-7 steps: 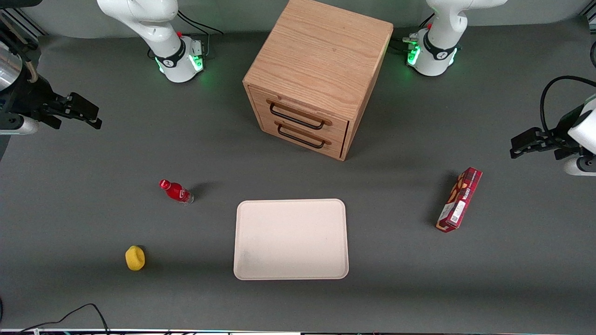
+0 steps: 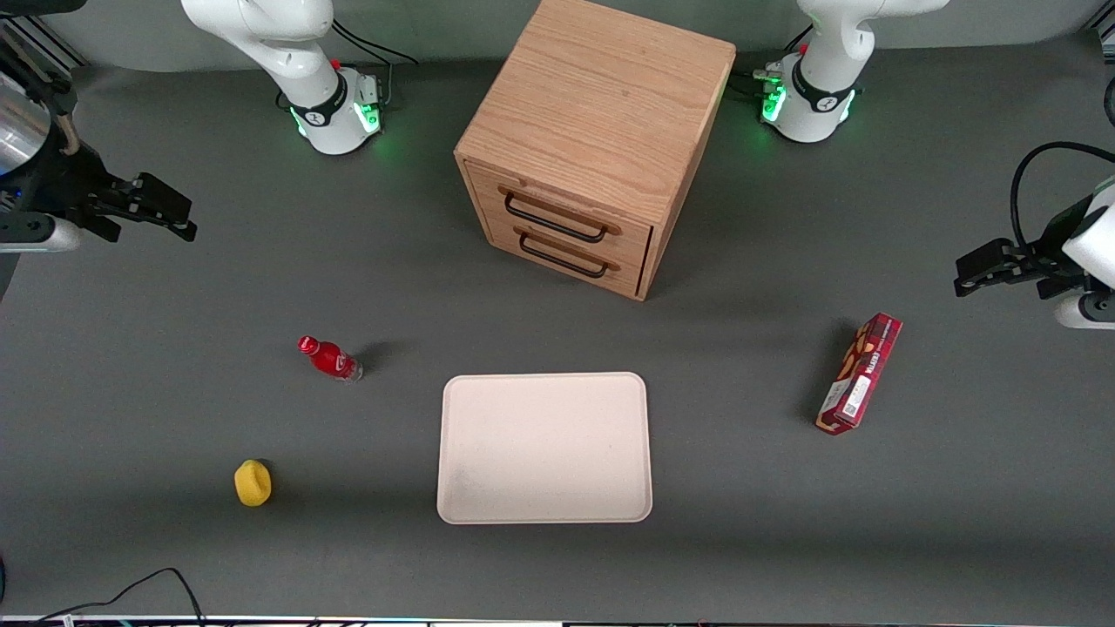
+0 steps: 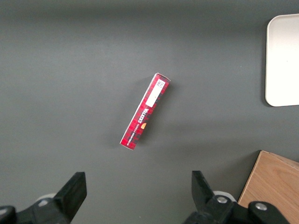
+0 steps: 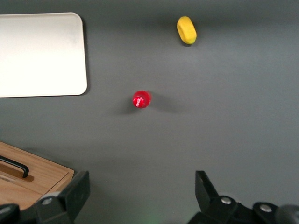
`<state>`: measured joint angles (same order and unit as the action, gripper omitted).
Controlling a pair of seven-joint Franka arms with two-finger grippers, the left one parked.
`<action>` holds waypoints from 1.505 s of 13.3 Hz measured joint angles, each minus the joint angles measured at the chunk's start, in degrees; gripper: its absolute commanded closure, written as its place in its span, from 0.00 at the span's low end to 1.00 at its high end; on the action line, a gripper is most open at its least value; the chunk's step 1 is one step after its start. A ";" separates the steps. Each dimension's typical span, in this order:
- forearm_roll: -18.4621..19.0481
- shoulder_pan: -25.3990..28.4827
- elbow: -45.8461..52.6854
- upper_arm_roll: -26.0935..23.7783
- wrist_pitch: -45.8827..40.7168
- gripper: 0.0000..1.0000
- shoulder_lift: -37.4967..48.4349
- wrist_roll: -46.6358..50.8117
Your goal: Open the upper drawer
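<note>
The light-oak cabinet [image 2: 601, 122] stands at the middle of the table, turned at an angle. Its upper drawer [image 2: 562, 212] is closed, with a black wire handle [image 2: 554, 219] on its front, above the identical lower drawer [image 2: 566, 250]. A corner of the cabinet with a handle end shows in the right wrist view [image 4: 28, 170]. My right gripper [image 2: 179, 218] hovers above the table toward the working arm's end, well apart from the cabinet. It is open and empty, its fingers [image 4: 205, 186] spread wide over bare table.
A white tray [image 2: 544, 505] lies nearer the front camera than the cabinet. A red bottle [image 2: 329, 358] stands beside the tray, with a yellow object [image 2: 253, 483] nearer the camera. A red box [image 2: 860, 374] lies toward the parked arm's end.
My right gripper has shifted slightly toward the cabinet. Nothing else has moved.
</note>
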<state>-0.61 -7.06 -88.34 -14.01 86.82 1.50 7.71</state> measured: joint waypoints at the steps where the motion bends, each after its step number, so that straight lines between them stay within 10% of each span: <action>1: -0.70 0.81 0.25 -0.69 0.90 0.00 -0.86 -1.26; 7: -12.20 2.69 2.98 -15.02 3.22 0.00 -8.90 -7.15; 11: -12.53 4.47 2.95 -22.82 8.45 0.00 -15.48 -21.36; 20: -9.78 12.53 2.76 -23.15 15.39 0.00 -24.92 -32.57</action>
<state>-10.39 5.46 -85.58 -37.16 102.22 -23.41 -24.86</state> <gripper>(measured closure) 0.000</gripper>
